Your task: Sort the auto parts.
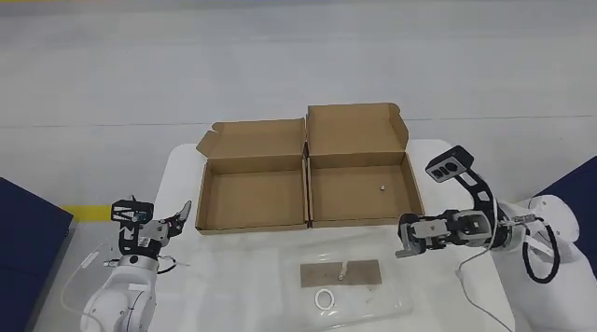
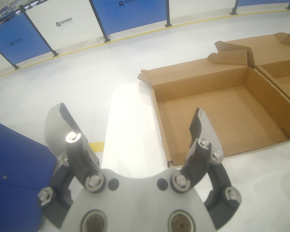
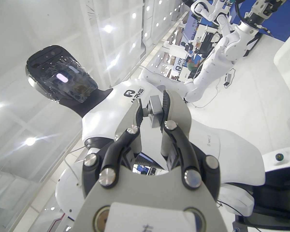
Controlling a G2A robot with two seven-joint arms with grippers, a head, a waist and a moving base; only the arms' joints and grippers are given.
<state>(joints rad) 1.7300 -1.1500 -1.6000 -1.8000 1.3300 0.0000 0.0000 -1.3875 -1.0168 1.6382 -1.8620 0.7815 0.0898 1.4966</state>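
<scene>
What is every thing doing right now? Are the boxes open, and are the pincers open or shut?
Left box: lid open, empty.
Right box: lid open, one small part inside.
Left pincer: open, holding nothing.
Right pincer: shut on a grey metal part.
White ring: lying flat on the clear tray.

1. The left cardboard box (image 1: pixel 252 197) and right cardboard box (image 1: pixel 359 190) touch, open from above; their lids (image 1: pixel 256 138) stand along the far sides.
2. Bare table (image 1: pixel 224 257) runs between boxes and plastic sheet (image 1: pixel 364 302).
</scene>
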